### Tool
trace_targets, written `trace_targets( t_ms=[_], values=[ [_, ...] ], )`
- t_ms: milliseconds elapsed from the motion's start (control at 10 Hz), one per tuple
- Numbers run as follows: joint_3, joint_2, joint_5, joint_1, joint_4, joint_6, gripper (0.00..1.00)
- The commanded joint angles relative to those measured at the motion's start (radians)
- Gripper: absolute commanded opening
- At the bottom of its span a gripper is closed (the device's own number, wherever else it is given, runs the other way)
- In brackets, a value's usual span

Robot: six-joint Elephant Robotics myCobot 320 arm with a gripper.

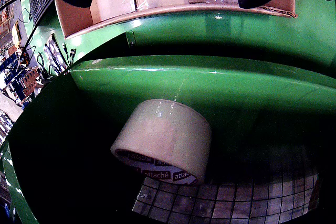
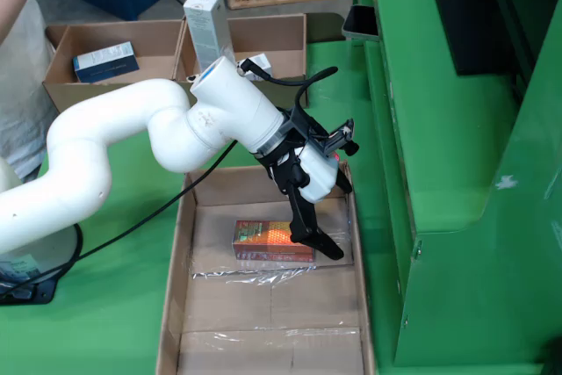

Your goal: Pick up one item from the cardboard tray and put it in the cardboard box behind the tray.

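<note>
Tape roll (image 1: 165,140) on green metal; end effector (image 2: 323,239) open above cardboard tray (image 2: 263,322).

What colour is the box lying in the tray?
Orange-red with a green top edge; the box shows best in the fixed view.

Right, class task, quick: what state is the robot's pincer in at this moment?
Pincer: open, fingers apart, holding nothing; it hangs over the cardboard tray beside the orange box.
</note>
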Motion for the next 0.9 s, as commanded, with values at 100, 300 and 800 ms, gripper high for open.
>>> trace_targets(
  t_ms=[100,300,800],
  values=[
    [0.026,0.034,-0.010,0.006,0.011,0.005,1.00],
    [0.026,0.035,0.104,-0.006,-0.028,0.020,1.00],
    [0.026,0.059,0.397,-0.035,-0.168,0.149,1.00]
  ],
)
